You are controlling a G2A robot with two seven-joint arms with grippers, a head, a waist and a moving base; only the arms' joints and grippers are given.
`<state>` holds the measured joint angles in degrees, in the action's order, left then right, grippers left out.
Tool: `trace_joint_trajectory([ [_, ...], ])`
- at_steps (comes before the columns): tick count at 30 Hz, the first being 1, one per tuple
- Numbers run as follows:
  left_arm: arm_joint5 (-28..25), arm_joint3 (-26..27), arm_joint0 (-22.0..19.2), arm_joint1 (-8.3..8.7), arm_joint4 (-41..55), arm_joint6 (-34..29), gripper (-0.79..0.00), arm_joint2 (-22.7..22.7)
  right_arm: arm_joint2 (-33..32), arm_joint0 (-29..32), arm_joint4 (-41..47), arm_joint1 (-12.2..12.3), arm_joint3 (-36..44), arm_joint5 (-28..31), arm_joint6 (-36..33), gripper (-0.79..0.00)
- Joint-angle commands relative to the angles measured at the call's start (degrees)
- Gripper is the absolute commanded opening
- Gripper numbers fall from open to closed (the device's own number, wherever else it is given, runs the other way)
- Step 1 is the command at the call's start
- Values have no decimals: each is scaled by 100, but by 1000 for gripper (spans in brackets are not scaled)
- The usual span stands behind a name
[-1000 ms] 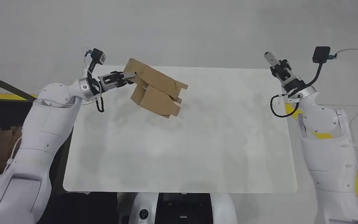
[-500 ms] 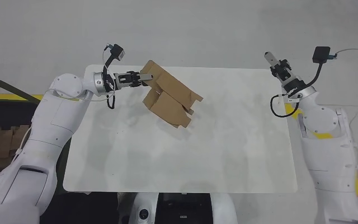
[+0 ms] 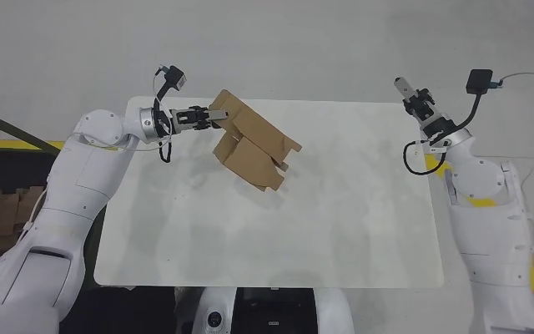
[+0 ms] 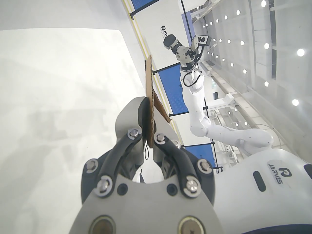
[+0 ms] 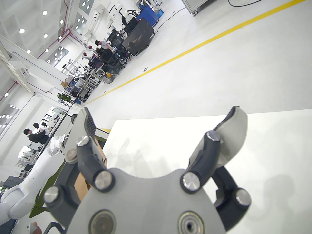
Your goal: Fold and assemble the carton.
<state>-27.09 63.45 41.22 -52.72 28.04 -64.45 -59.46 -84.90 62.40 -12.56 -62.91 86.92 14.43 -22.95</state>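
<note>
A flat, partly folded brown carton [image 3: 252, 139] hangs above the far left part of the white table [image 3: 350, 225]. My left gripper [image 3: 219, 115] is shut on the carton's far corner; in the left wrist view the cardboard edge [image 4: 150, 113] runs between the two pads [image 4: 143, 120]. The carton slopes down toward the table's middle, its flaps loose. My right gripper [image 3: 404, 86] is held up beyond the table's far right corner, well away from the carton. In the right wrist view the right gripper [image 5: 160, 120] stands open with nothing between its fingers.
The table's far right edge [image 5: 170, 120] lies under the right gripper. Grey floor surrounds the table. A yellow floor line [image 5: 195, 47] runs past it. Some cardboard [image 3: 10, 209] sits on the floor at the left.
Between one second and half a second ago my left gripper carried the carton rightward over the table. Since then nothing has moved. The right arm has kept still.
</note>
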Motion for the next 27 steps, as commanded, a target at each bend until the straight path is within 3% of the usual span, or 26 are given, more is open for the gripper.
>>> trace_joint_trajectory([
  [1, 0, 0, 0, 0, 0, 0, -785, 0, 0, 0, 0, 0, 0, 0, 0, 0],
  [5, 18, 7, 18, -1, 3, 29, -785, 1, 78, 19, 9, -3, 3, -55, -167, 0],
  [13, 272, 134, -13, -41, 61, -474, -785, 95, 630, -400, 763, -4, -588, 665, -2116, 0],
  [16, 287, 44, -177, -105, 130, -814, -785, 244, 901, -652, 1027, -16, -942, 1059, -2855, 0],
  [19, 222, -164, -404, -197, 308, -1132, -785, 405, 1081, -723, 1158, -24, -1175, 1808, -3156, 0],
  [23, 211, -397, -803, -338, 236, -1485, -785, 709, 1223, -762, 1429, -32, -1456, 1993, -3343, 0],
  [27, 326, -415, -1105, -479, 205, -1601, -785, 1088, 1452, -866, 2030, -49, -1682, 2112, -3988, 0],
])
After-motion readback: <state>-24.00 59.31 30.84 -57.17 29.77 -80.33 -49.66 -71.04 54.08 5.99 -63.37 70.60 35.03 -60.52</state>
